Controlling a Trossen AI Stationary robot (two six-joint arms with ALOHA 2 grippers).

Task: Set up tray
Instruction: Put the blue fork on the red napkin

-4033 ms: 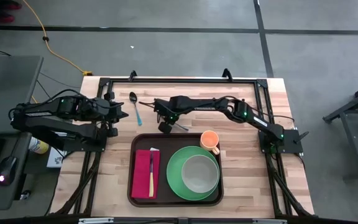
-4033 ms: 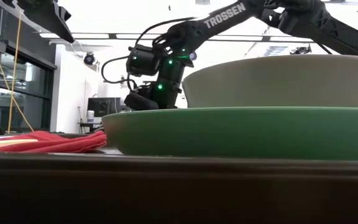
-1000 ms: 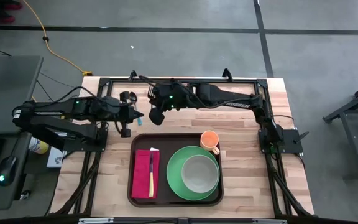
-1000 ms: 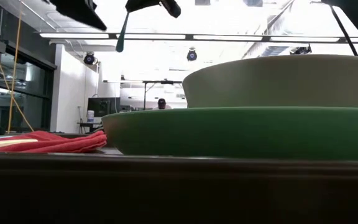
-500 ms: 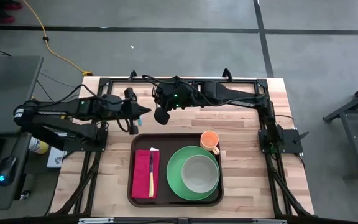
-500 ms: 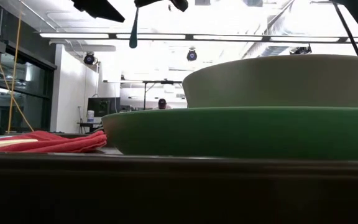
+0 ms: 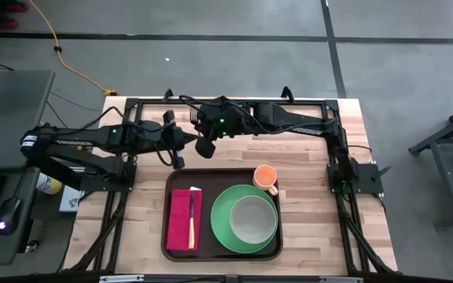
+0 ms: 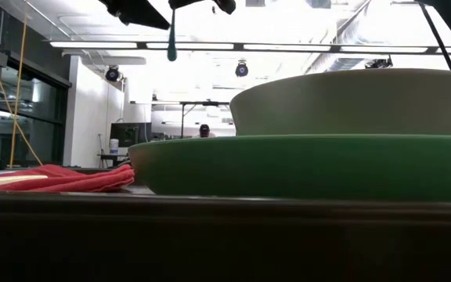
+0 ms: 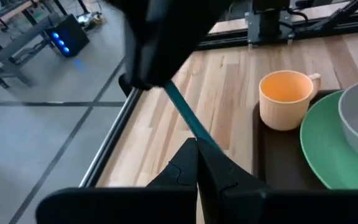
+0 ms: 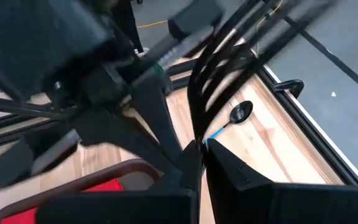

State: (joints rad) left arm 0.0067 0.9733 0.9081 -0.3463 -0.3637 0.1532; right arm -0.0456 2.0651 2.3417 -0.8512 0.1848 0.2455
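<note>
I saw my right end effector [image 7: 204,147] clamped on a blue-handled fork [image 9: 188,120] above the table [image 7: 305,157], my left end effector [image 7: 185,140] pinched shut and empty just beside it, and the tray [image 7: 176,240] lying just below both.

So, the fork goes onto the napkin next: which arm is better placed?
Probably left: its gripper hangs behind the tray's napkin end, with the fork's handle reaching it. The right gripper holds the fork beside it, less in line with the napkin.
</note>
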